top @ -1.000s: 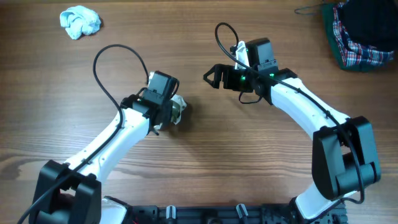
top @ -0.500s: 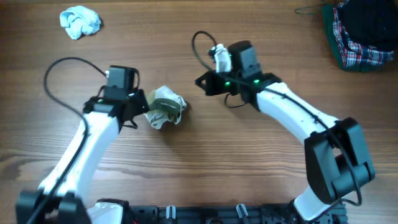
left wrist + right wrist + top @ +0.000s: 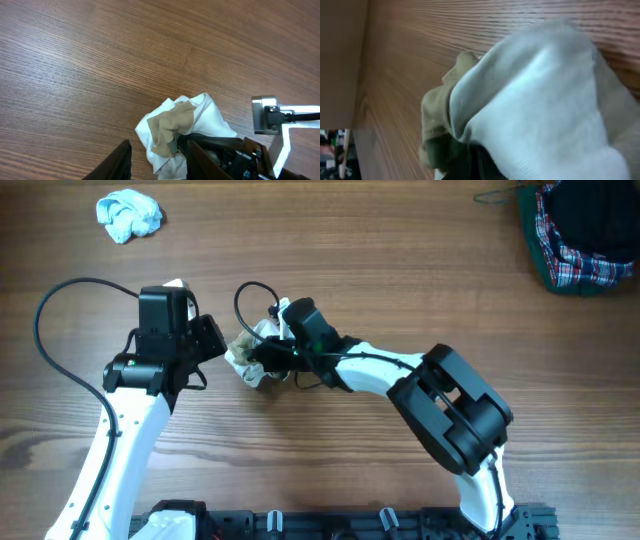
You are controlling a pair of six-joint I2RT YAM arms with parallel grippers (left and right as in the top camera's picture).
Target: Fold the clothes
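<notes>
The clothes [image 3: 248,352] are a crumpled cream-white bundle with a tan-olive patch, lying on the wood left of centre. My right gripper [image 3: 263,358] reaches in from the right and is shut on the bundle's near side. In the right wrist view the white fabric [image 3: 535,100] fills about half the frame and the dark gripper [image 3: 475,167] pinches it at the bottom. My left gripper [image 3: 215,342] sits just left of the bundle. In the left wrist view this gripper [image 3: 160,162] stands with its jaws apart, the clothes' [image 3: 182,125] lower edge between them, and a gap on the left side.
A small light-blue cloth wad [image 3: 128,215] lies at the far left back. Plaid fabric [image 3: 575,235] sits in the back right corner with a wire hanger [image 3: 495,195] beside it. Each arm has a black cable loop above it.
My right gripper swung left across the table onto the clothes and shut on them. My left arm drew back to the left and uncovered the bundle, then stayed beside it.
</notes>
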